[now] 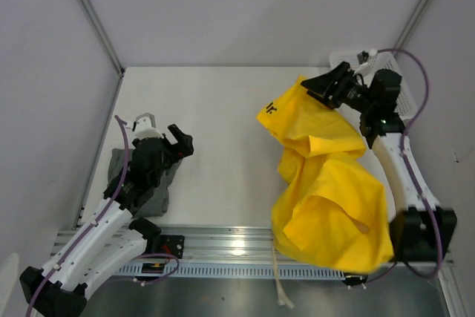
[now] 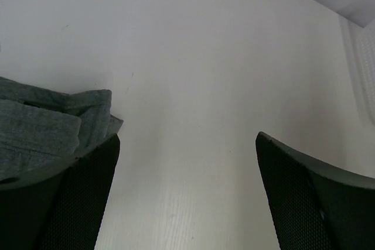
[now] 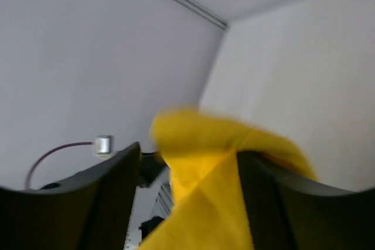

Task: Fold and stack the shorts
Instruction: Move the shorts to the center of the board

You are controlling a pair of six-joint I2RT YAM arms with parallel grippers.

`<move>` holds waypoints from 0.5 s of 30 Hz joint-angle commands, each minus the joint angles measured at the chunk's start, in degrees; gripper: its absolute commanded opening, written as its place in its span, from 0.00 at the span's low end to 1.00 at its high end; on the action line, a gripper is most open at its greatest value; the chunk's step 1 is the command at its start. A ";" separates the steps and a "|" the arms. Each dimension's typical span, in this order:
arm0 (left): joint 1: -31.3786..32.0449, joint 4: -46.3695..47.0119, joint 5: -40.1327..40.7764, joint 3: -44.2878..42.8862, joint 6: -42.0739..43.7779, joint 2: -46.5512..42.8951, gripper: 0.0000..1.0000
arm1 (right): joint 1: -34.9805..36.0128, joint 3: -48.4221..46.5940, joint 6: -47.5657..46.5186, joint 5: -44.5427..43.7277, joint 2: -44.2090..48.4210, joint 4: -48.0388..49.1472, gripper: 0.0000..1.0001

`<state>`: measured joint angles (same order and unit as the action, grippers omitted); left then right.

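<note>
Your left end effector (image 1: 178, 143) gapes empty beside grey shorts (image 1: 157, 189), counter (image 1: 223, 124) left, seemingly done | right end effector (image 1: 327, 84) raises yellow shorts (image 1: 326, 198) far-right, probably to spread them; cloth between fingers, you can't tell if clamped

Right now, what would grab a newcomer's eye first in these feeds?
The bright yellow shorts stand out first: a big crumpled sweep of cloth in the air over the right side of the table, its far end up between the parted fingers of the right gripper. Next come the dark grey shorts, folded at the near left beside the open left gripper.
</note>
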<state>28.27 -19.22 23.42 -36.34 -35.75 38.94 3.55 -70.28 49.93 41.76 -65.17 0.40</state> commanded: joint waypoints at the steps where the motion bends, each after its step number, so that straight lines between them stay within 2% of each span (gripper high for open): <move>1: 0.29 -0.82 1.54 -0.23 -0.46 0.96 0.99 | -4.76 7.27 3.19 11.41 -11.95 5.96 0.73; 2: 0.29 -0.73 1.28 -0.31 -0.46 1.31 0.99 | -5.04 6.65 -0.24 10.02 -13.05 2.44 0.84; 3: 0.29 -0.29 0.67 -0.05 -0.38 1.66 0.99 | -5.22 6.21 -6.02 5.05 -12.19 -4.29 0.89; 5: 0.29 0.06 0.31 0.13 -0.20 2.89 0.99 | -4.61 6.38 -9.92 0.45 -9.73 -7.68 0.99; 7: 0.29 0.59 -0.21 0.30 -0.03 3.77 0.99 | -3.73 5.25 -15.64 -4.98 -6.66 -13.04 0.99; 9: 0.29 1.12 -0.57 0.65 0.24 5.18 0.99 | 0.64 3.93 -19.68 -8.43 -4.98 -19.28 0.98; 12: 0.29 1.91 -1.18 0.92 0.68 5.97 0.99 | 5.83 0.85 -27.15 -18.44 -2.95 -29.39 0.98; 13: 0.38 2.08 -1.27 0.92 0.77 5.97 0.99 | 10.46 0.06 -29.60 -24.30 -2.60 -31.67 0.98; 15: 0.38 2.79 -1.36 1.44 1.29 5.97 0.99 | 14.97 0.06 -30.68 -32.65 -2.42 -37.48 0.98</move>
<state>28.27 -19.03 22.76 -35.51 -35.62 45.01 13.08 -69.19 27.44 24.45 -67.68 -24.71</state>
